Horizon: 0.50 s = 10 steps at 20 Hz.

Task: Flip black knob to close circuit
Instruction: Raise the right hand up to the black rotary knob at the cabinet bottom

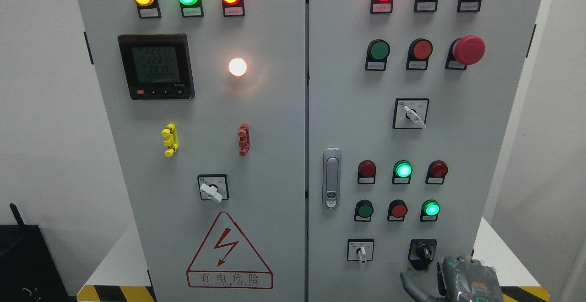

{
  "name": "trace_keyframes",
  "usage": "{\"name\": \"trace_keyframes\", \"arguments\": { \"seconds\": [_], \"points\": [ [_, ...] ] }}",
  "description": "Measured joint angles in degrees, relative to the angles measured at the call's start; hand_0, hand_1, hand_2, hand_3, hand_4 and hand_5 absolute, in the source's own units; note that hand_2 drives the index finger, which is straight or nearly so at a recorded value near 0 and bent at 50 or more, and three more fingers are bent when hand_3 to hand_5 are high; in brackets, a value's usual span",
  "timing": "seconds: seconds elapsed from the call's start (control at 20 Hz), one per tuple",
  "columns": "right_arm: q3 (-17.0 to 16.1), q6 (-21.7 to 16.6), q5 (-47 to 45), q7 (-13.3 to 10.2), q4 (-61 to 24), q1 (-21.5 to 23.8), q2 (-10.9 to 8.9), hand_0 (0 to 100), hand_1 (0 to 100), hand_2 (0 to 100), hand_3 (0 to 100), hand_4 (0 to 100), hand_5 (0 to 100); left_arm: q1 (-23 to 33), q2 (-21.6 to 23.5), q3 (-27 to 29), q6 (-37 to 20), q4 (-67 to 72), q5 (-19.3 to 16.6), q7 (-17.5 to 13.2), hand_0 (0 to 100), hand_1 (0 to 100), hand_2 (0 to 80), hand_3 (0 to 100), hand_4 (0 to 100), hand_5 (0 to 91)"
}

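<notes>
The black knob sits low on the right door of the grey electrical cabinet, inside a black square plate, its pointer roughly upright. My right hand rises from the bottom edge just below and to the right of the knob. A dark finger curves out to the left under the knob without touching it. The hand holds nothing. My left arm does not show.
White rotary switches share the panel. Coloured lamps and push buttons surround them, with a red mushroom stop button above. A door latch sits mid-panel. A black box stands at lower left.
</notes>
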Motion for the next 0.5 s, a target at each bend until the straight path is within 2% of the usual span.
{"name": "trace_keyframes", "arguments": {
  "seconds": [0.5],
  "points": [
    [-1.8, 0.1, -2.4, -1.1, 2.0, -0.5, -1.98, 0, 0, 89, 100, 83, 85, 0.0, 0.0, 0.0, 0.0, 0.0, 0.0, 0.0, 0, 0, 0.0, 5, 3, 0.0]
  ]
}}
